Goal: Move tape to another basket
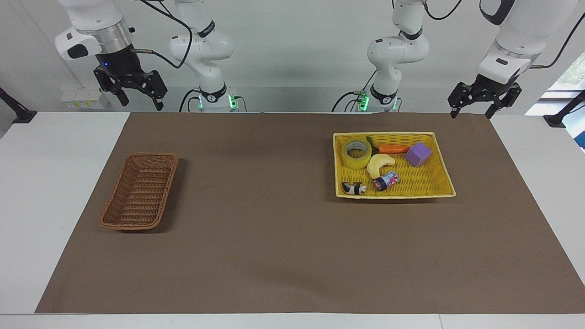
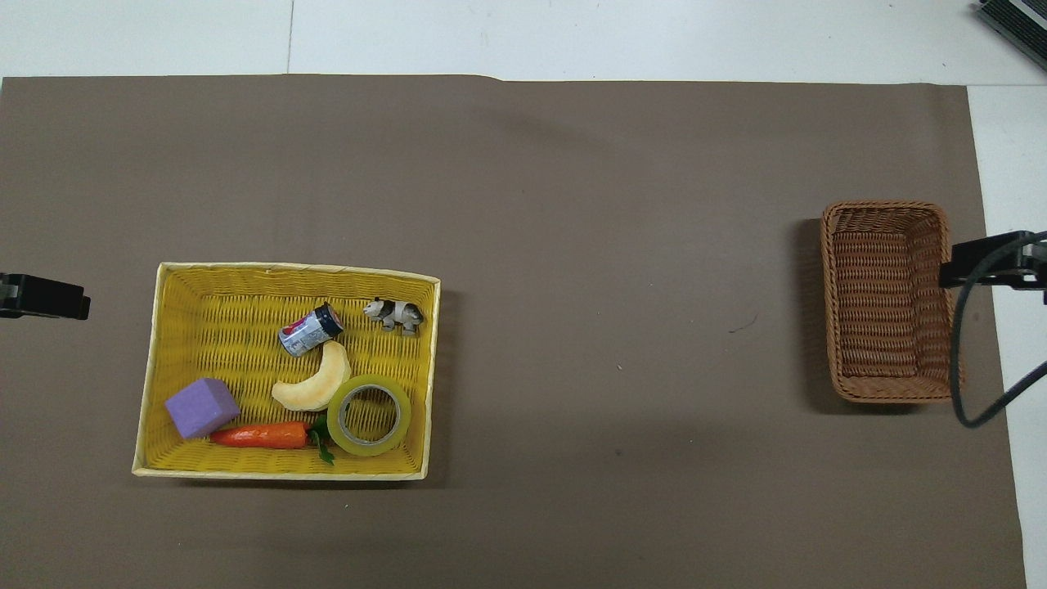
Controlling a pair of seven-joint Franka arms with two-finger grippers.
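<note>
The tape (image 1: pixel 358 162), a yellow roll, lies flat in the bright yellow tray (image 1: pixel 427 177), in the corner nearest the robots on the side toward the wicker basket. It also shows in the overhead view (image 2: pixel 370 448). The brown wicker basket (image 1: pixel 139 192) stands empty at the right arm's end of the table and shows in the overhead view too (image 2: pixel 887 303). My left gripper (image 1: pixel 471 113) hangs open and empty above the table's robot-side edge, beside the tray's end. My right gripper (image 1: pixel 141 103) hangs open and empty above the same edge, near the basket's end.
The tray also holds a purple cube (image 1: pixel 418 153), a carrot (image 1: pixel 393 149), a pale yellow crescent toy (image 1: pixel 379 164), a small can (image 1: pixel 386 180) and a black-and-white toy animal (image 1: pixel 354 188). A brown mat (image 1: pixel 274 205) covers the table.
</note>
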